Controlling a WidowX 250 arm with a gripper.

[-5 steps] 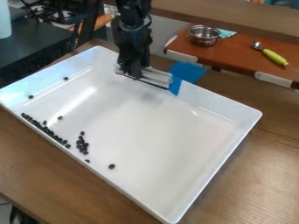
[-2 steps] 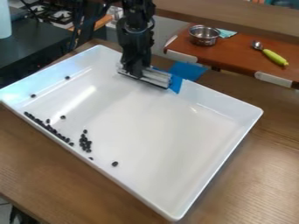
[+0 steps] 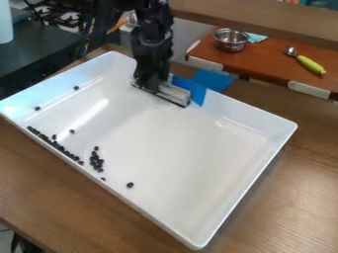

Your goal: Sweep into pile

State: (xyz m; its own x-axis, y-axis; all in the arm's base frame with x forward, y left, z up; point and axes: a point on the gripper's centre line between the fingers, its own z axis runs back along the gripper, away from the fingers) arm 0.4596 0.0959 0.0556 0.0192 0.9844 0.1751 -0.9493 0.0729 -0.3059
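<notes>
The black gripper hangs at the tray's back wall, with a flat silver-edged sweeping tool at its lower end. How its fingers stand cannot be made out. The white tray lies on the wooden table. A row of small black beans runs along its front left wall. To the right of that row sits a short cluster of beans. One bean lies apart nearer the front, and single beans are scattered toward the left wall.
Blue tape covers part of the tray's back wall beside the tool. Behind, a red-brown board carries a metal bowl and a spoon with a yellow-green handle. A dark surface stands at the back left.
The tool has turned and sits slightly lower at the back wall. Between the two earlier frames the tray and beans shifted slightly right; since then they look unchanged.
</notes>
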